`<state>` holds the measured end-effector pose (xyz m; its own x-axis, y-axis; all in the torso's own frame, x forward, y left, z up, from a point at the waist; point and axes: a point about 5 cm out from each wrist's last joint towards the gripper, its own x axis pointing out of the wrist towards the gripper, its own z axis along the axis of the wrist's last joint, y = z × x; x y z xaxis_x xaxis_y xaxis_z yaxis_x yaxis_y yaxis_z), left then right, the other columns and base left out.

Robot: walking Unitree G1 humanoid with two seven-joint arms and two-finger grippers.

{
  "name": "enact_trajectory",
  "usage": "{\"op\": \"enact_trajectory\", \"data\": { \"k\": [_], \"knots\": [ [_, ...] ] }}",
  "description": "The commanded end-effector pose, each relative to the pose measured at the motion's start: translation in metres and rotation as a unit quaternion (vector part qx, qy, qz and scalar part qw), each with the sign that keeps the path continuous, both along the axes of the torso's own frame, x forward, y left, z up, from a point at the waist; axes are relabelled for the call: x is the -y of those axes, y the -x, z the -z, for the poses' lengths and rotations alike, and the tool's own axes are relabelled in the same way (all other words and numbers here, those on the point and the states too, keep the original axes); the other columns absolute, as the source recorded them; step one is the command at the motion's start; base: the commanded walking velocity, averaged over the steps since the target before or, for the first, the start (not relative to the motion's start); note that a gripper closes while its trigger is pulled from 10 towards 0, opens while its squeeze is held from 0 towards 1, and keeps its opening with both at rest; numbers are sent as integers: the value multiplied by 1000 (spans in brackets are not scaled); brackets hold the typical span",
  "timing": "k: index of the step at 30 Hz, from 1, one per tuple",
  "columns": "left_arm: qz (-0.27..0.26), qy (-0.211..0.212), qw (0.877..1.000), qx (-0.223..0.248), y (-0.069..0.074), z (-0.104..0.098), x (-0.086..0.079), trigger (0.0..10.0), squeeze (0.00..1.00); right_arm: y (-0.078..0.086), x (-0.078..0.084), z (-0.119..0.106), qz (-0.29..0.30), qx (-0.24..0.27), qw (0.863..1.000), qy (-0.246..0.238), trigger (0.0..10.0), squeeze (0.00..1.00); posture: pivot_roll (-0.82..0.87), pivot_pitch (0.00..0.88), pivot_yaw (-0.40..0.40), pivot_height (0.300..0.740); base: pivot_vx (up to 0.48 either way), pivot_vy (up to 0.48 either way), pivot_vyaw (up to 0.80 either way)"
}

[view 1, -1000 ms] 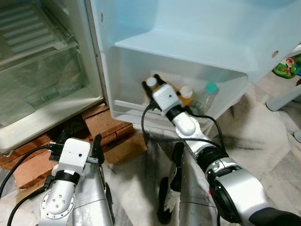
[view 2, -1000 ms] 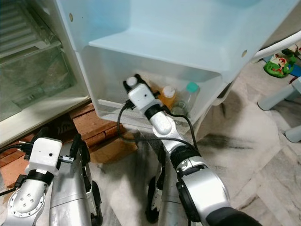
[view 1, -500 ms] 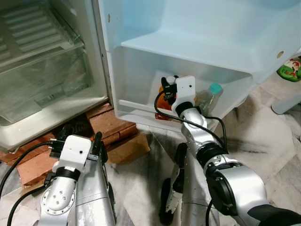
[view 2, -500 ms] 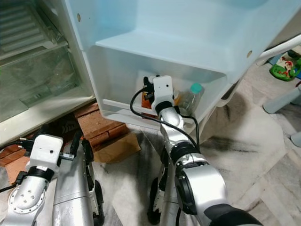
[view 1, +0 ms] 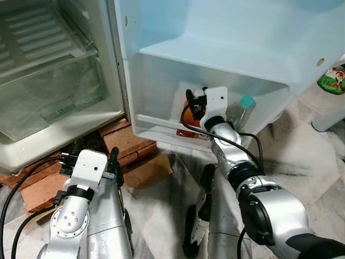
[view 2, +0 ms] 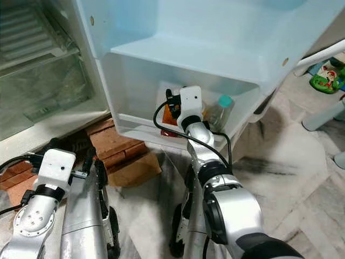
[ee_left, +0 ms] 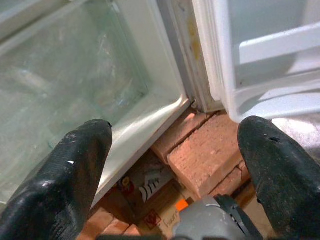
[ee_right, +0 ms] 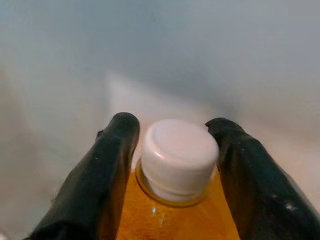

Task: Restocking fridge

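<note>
Black fingers (ee_right: 112, 170) of my right gripper (ee_right: 175, 150) are sitting on either side of the white cap on the orange juice bottle (ee_right: 177, 210), right at the neck. From the wrist cam I honestly can't tell if they're clamped on it or just bracketing it, so no call on that one. The bottle stands upright down in the door shelf (view 1: 161, 121) of the open fridge door (view 1: 226, 32). Just beside it, on the far side of my arm, is a clear bottle with a teal cap (view 1: 241, 108), poking above the shelf wall.

My read: this is the placing step. The juice looks like it's already down in the shelf, so the next move is to let go cleanly and pull the arm straight up and back without snagging the cap or bumping the neighbour bottle. That dangling cable near the wrist is something I'd watch too.

Left gripper (ee_left: 175, 165) is idle, fingers spread wide with nothing between them, hanging low near the bricks (ee_left: 210, 155) under the fridge body (view 1: 48, 97).
</note>
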<state>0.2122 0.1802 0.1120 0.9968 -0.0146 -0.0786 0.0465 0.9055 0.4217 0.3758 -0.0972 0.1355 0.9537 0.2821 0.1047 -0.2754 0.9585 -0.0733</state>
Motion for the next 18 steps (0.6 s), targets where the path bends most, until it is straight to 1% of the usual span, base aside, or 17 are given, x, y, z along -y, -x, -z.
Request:
{"op": "enact_trajectory", "data": {
  "k": [1,4,11,14,18],
  "knots": [
    [3,-5,1000,-15,1,6,1,10000,0,-7,26,-23,37,50,998,-6,10000,1000,265,176,-66,451,0,0,0],
    [7,-4,1000,-15,-1,7,2,10000,0,-6,28,-33,28,79,996,-5,10000,1000,251,165,-60,451,0,0,0],
    [9,-7,1000,-15,-4,8,3,10000,0,-1,26,-41,6,104,994,-16,10000,1000,231,148,-50,451,0,0,0],
    [5,-8,1000,-16,-5,9,2,10000,0,9,26,-44,-1,115,992,-42,10000,1000,223,131,-44,451,0,0,0],
    [-2,-5,1000,-13,-5,8,0,10000,0,22,26,-44,-11,122,991,-58,10000,1000,221,116,-41,451,0,0,0]
  ]
}}
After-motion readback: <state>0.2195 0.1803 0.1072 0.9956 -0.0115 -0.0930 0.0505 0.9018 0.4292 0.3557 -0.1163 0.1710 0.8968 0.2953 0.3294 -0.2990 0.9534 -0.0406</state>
